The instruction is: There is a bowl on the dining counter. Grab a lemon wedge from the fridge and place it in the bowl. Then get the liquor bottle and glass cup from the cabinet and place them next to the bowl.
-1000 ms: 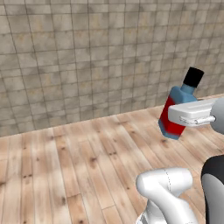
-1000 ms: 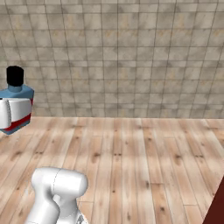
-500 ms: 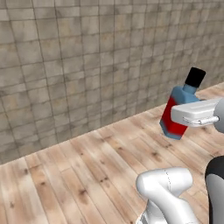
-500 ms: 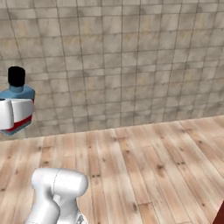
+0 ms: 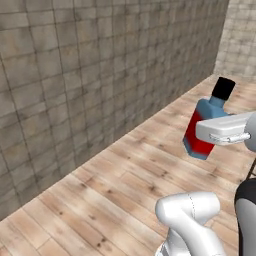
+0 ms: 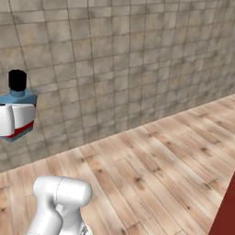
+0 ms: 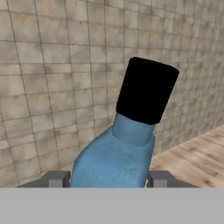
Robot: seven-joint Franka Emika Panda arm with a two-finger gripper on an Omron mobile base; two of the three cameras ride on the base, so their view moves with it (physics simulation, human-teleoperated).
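Wall and floor have swung past the cameras, gripper clamped on the liquor bottle between its 2 fingers.

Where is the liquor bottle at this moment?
The liquor bottle is held in the claw, above the wooden floor, at the right of the left base view and the left edge of the right base view, before the tiled wall.
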